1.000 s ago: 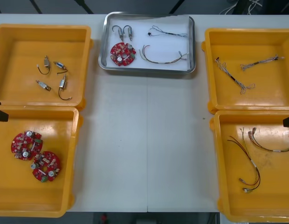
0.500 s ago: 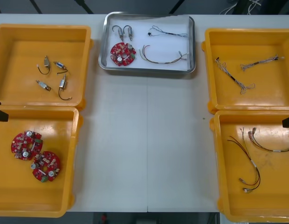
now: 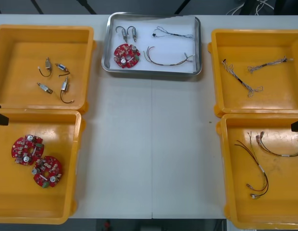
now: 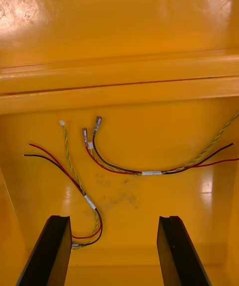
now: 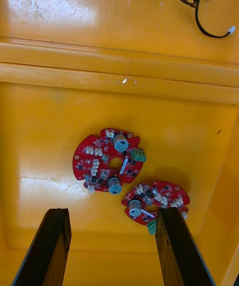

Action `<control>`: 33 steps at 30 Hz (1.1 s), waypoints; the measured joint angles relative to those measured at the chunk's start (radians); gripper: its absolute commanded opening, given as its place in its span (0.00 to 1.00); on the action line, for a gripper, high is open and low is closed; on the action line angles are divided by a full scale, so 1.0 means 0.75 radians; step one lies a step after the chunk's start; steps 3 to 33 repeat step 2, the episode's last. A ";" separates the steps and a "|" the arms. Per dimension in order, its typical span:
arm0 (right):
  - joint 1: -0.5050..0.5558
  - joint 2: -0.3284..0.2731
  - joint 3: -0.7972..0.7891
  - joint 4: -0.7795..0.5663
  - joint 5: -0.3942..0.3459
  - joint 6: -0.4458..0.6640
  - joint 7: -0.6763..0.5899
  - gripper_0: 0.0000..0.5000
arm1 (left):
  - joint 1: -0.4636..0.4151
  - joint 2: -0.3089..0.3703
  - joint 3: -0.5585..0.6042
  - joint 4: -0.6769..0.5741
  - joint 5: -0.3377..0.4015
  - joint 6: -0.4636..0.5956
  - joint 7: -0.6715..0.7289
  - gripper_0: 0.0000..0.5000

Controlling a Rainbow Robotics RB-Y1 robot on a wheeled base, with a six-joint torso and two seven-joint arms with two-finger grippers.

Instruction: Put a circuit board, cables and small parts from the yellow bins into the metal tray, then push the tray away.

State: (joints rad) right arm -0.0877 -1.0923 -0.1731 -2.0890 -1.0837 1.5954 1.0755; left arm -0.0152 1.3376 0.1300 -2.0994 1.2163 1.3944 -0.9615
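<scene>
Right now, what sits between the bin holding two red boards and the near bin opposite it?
Nothing: in the front view, bare light table runs from that left bin to the right bin.

4 bins (image 3: pixel 43 29), 1 tray (image 3: pixel 151 73), 3 circuit boards (image 3: pixel 126 55), 6 cables (image 3: pixel 241 80), 6 small metal parts (image 3: pixel 65 85).

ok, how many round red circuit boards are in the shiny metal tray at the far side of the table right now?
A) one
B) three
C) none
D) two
A: a single round red circuit board lies inside the shiny metal tray, close to its left wall.
</scene>
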 measured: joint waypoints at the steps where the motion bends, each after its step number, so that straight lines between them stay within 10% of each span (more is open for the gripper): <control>1: 0.000 0.000 0.000 0.000 0.000 0.000 0.000 1.00 | 0.000 0.000 0.000 0.000 0.000 0.000 0.000 1.00; 33: 0.000 0.000 0.000 0.000 0.000 0.000 0.000 1.00 | 0.000 0.000 0.000 0.000 0.000 0.000 0.000 1.00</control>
